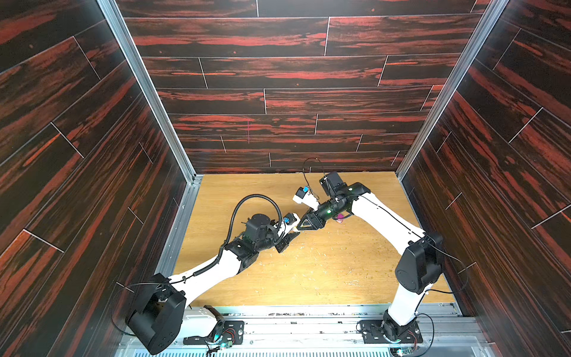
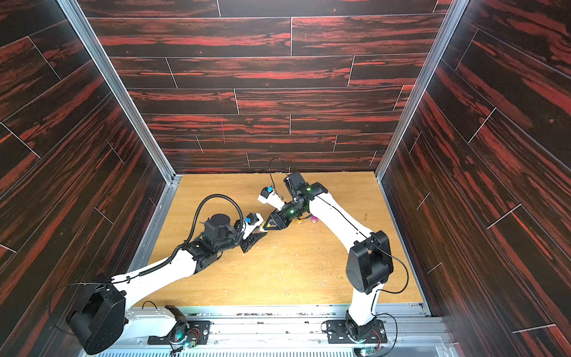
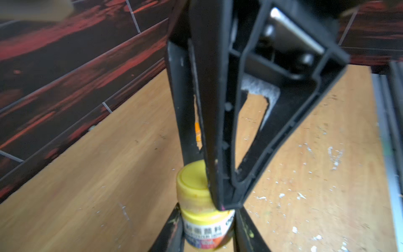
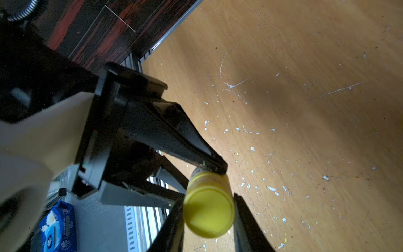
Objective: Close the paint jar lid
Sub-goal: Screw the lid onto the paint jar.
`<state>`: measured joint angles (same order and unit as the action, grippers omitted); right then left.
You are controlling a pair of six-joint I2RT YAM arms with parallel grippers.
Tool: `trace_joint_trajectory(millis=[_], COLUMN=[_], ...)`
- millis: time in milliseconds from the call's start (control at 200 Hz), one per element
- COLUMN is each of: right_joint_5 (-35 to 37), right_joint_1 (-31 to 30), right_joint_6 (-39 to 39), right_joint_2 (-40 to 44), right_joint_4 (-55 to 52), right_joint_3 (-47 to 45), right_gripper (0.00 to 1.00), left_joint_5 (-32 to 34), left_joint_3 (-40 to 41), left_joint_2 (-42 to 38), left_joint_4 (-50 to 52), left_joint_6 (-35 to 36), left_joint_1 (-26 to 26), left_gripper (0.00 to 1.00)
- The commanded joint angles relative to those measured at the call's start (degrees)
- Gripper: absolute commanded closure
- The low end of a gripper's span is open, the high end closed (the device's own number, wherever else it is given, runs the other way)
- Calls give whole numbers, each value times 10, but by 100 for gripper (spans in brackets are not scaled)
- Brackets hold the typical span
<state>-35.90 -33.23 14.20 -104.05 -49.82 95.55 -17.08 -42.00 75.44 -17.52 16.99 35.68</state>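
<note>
Mid-table, the left claw [image 3: 207, 210] clenches the jar [image 3: 207, 233] body while the right claw [image 4: 208, 199] grasps the yellow lid [image 4: 209, 215]. The turn probably goes best with the lid square on the neck and the body held firm. A pink pot [image 2: 313, 219] sits just right under the right arm, and the walls are well apart.

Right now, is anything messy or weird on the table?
Yes: white flecks and thin streaks are scattered across the wooden table, like dried paint or scratches. The yellow paint jar has a grubby, paint-smeared band just under its lid.
</note>
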Motion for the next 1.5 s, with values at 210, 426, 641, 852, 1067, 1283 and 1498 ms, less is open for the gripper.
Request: trace_joint_trajectory(millis=[210, 426, 641, 852, 1067, 1283, 1498], right_joint_5=[12, 42, 67, 54, 41, 38, 25], right_joint_1=[-97, -106, -84, -53, -39, -10, 21], right_joint_6=[-334, -387, -352, -275, -223, -167, -118], right_joint_2=[-65, -62, -27, 17, 31, 39, 57], right_joint_4=[70, 81, 26, -24, -67, -113, -141], right_joint_3=[-4, 13, 50, 65, 76, 86, 102], right_gripper=[73, 69, 54, 41, 36, 34, 34], left_joint_5=[170, 174, 165, 103, 85, 71, 55], left_joint_3=[-22, -14, 33, 83, 108, 105, 105], left_joint_2=[52, 61, 17, 5, 15, 17, 20], left_joint_4=[-315, -344, -298, -282, -303, -299, -296], left_joint_6=[45, 38, 4, -68, -95, -104, -113], left_joint_1=[45, 53, 53, 53, 53, 52, 50], left_gripper=[77, 78, 78, 78, 78, 78, 78])
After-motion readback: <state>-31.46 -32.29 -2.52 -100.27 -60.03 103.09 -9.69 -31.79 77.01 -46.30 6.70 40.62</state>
